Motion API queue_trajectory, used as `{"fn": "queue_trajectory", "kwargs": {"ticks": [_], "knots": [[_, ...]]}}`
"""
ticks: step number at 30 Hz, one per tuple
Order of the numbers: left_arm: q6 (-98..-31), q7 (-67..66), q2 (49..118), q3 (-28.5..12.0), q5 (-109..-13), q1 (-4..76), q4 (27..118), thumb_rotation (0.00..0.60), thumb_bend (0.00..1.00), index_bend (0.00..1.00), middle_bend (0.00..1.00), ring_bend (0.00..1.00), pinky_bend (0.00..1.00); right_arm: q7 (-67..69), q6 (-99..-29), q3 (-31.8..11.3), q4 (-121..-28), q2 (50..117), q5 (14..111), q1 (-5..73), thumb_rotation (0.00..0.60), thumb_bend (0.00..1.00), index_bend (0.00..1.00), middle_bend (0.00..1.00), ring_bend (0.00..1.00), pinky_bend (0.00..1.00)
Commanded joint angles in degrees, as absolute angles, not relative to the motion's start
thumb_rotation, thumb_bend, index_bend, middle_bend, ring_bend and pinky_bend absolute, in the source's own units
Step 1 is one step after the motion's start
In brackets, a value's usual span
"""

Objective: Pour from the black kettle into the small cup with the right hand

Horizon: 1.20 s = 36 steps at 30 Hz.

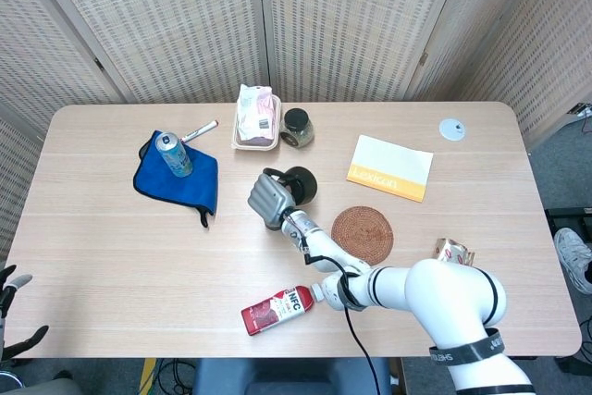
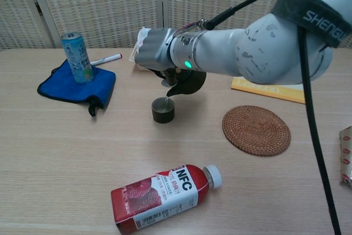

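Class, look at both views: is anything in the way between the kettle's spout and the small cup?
Nothing visible. The robot hand holds the kettle tilted, its spout just above the cup with only a thin stream of water between them.

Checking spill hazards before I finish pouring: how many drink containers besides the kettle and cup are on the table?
2: the can standing on the blue cloth, and the red bottle lying near the front edge.
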<state>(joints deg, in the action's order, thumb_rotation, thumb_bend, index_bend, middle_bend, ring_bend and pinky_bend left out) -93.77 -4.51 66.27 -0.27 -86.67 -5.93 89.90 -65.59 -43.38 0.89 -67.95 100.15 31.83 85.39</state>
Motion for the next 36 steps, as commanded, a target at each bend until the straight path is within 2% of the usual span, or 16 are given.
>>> {"fn": "queue_trajectory", "kwargs": {"ticks": [1, 21, 36], "knots": [[-93.7, -4.5, 66.3, -0.3, -86.7, -5.9, 89.9, 0.6, 0.14, 0.23, 0.11, 0.13, 0.0, -65.8, -43.4, 0.9, -67.8, 100.3, 31.7, 85.5, 0.494, 0.47, 1.0, 1.0, 0.92, 0.46], [-94.0, -4.2, 66.4, -0.2, -86.6, -6.3, 89.6, 0.6, 0.14, 0.23, 0.11, 0.13, 0.0, -65.6, -43.7, 0.5, -67.6, 100.5, 31.8, 85.2, 0.496, 0.46, 1.0, 1.0, 0.92, 0.46], [-94.2, -4.4, 66.2, -0.1, -86.9, -6.5, 90.0, 0.6, 0.13, 0.23, 0.11, 0.13, 0.0, -57.3, -43.3, -2.5, -68.9, 99.3, 34.8, 82.2, 0.495, 0.45, 1.0, 1.0, 0.92, 0.48]]}}
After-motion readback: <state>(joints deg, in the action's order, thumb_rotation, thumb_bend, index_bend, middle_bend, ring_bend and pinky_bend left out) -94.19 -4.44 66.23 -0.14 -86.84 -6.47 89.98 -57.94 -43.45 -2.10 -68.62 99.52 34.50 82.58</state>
